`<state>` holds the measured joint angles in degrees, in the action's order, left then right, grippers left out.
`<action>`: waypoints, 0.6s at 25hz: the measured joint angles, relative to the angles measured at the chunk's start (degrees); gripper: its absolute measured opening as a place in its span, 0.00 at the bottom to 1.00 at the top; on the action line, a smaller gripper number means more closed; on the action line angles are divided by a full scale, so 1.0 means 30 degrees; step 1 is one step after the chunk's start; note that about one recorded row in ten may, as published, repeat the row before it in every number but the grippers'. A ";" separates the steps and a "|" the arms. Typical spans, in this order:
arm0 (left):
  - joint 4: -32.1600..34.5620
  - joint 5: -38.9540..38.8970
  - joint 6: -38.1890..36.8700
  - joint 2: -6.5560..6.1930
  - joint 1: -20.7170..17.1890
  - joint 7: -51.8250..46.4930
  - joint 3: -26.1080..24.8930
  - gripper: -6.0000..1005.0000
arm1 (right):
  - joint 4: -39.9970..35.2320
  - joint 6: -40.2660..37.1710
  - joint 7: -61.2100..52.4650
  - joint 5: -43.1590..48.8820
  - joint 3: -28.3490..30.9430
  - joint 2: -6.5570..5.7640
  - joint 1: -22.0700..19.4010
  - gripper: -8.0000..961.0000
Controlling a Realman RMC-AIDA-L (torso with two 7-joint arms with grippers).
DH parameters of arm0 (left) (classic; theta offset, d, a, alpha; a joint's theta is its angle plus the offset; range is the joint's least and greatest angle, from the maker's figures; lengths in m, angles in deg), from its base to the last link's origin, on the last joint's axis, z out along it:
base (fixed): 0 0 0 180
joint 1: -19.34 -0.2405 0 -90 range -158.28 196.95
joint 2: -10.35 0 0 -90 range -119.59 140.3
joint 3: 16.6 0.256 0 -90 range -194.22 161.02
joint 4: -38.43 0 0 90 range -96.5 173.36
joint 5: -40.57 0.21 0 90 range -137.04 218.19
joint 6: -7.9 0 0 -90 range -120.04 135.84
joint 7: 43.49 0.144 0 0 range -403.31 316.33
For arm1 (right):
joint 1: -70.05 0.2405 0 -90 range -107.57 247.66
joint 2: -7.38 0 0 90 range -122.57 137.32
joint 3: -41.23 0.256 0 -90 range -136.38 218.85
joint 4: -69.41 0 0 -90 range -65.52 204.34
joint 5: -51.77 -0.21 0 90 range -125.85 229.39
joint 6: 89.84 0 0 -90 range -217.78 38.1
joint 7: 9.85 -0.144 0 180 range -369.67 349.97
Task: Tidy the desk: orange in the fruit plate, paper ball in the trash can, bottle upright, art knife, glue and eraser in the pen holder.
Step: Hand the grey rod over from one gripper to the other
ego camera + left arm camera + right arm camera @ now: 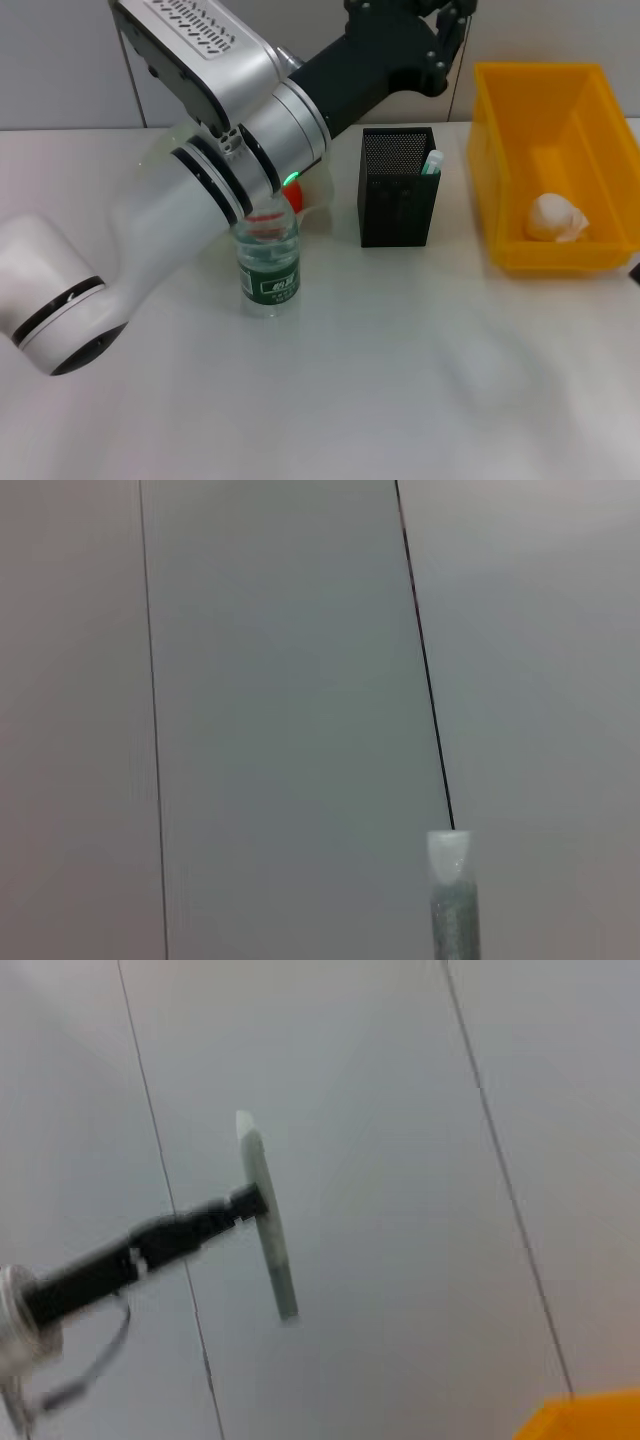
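My left gripper (pixel 441 30) hangs high at the back, above the black mesh pen holder (pixel 397 188). It is shut on a slim grey-green art knife (pixel 266 1216) with a pale tip (pixel 449 854). A green-and-white glue (pixel 432 162) sticks out of the holder's right corner. The clear bottle (pixel 268 266) stands upright under my left forearm. Behind that arm only a sliver of the orange (pixel 298 196) shows. The paper ball (pixel 557 218) lies in the yellow trash can (pixel 500 180). The fruit plate and the eraser are hidden. At the right edge is a dark bit of my right gripper (pixel 634 270).
My bulky left arm (pixel 190 210) crosses the table from the front left to the back centre and covers what lies beneath it. A grey panelled wall stands behind the table. The yellow can's corner (pixel 590 1415) shows in the right wrist view.
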<state>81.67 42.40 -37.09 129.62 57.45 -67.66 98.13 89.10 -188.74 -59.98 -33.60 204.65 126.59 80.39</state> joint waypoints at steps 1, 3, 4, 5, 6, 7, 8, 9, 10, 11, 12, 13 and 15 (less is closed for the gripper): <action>0.0000 0.0000 0.0000 0.0000 0.0000 0.0000 0.0000 0.14 | -0.0034 -0.0453 0.0002 -0.0346 0.0100 0.0016 -0.0097 0.61; 0.0000 0.0000 0.0000 0.0000 0.0000 0.0000 0.0000 0.14 | -0.0089 -0.1699 -0.0027 -0.1221 0.0212 0.0000 -0.0338 0.61; 0.0329 0.0813 -0.0247 -0.0042 -0.0463 -0.1232 0.0314 0.14 | -0.0031 -0.2420 -0.0201 -0.1567 0.0216 -0.0076 -0.0461 0.61; 0.0329 0.0813 -0.0247 -0.0042 -0.0463 -0.1232 0.0314 0.14 | 0.0129 -0.3075 -0.0510 -0.1766 0.0214 -0.0162 -0.0555 0.61; 0.0981 0.2388 -0.1133 -0.0140 -0.1339 -0.3122 0.0480 0.14 | 0.0395 -0.3592 -0.0998 -0.1882 0.0212 -0.0305 -0.0617 0.61; 0.0981 0.2388 -0.1133 -0.0140 -0.1339 -0.3122 0.0480 0.14 | 0.0731 -0.3918 -0.1618 -0.1876 0.0125 -0.0495 -0.0641 0.61; 0.0981 0.2388 -0.1133 -0.0140 -0.1339 -0.3122 0.0480 0.14 | 0.1121 -0.4240 -0.2381 -0.1775 0.0015 -0.0730 -0.0655 0.61; 0.1810 0.4234 -0.2529 -0.0267 -0.2334 -0.5950 0.0268 0.14 | 0.1519 -0.4405 -0.3034 -0.1501 -0.0163 -0.1014 -0.0611 0.61; 0.2186 0.5493 -0.3593 -0.0381 -0.2691 -0.7711 -0.0280 0.14 | 0.1958 -0.4646 -0.3724 -0.0996 -0.0417 -0.1371 -0.0528 0.61; 0.2303 0.6331 -0.4310 -0.0424 -0.2810 -0.8721 -0.0646 0.14 | 0.2411 -0.4946 -0.4377 -0.0306 -0.0728 -0.1753 -0.0390 0.61; 0.2303 0.6331 -0.4310 -0.0424 -0.2810 -0.8721 -0.0646 0.14 | 0.2743 -0.5325 -0.4722 0.0333 -0.0945 -0.2059 -0.0233 0.61; 0.2303 0.6331 -0.4310 -0.0424 -0.2810 -0.8721 -0.0646 0.14 | 0.3046 -0.5716 -0.5009 0.0955 -0.1139 -0.2336 -0.0053 0.61; 0.2202 0.9887 -0.7041 -0.0495 -0.2917 -1.2333 -0.2869 0.14 | 0.3743 -0.6867 -0.5507 0.2332 -0.1377 -0.2851 0.0411 0.61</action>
<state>88.27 72.06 -58.22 128.14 48.70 -104.66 89.53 100.33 -209.34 -76.51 -26.60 200.52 118.04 81.63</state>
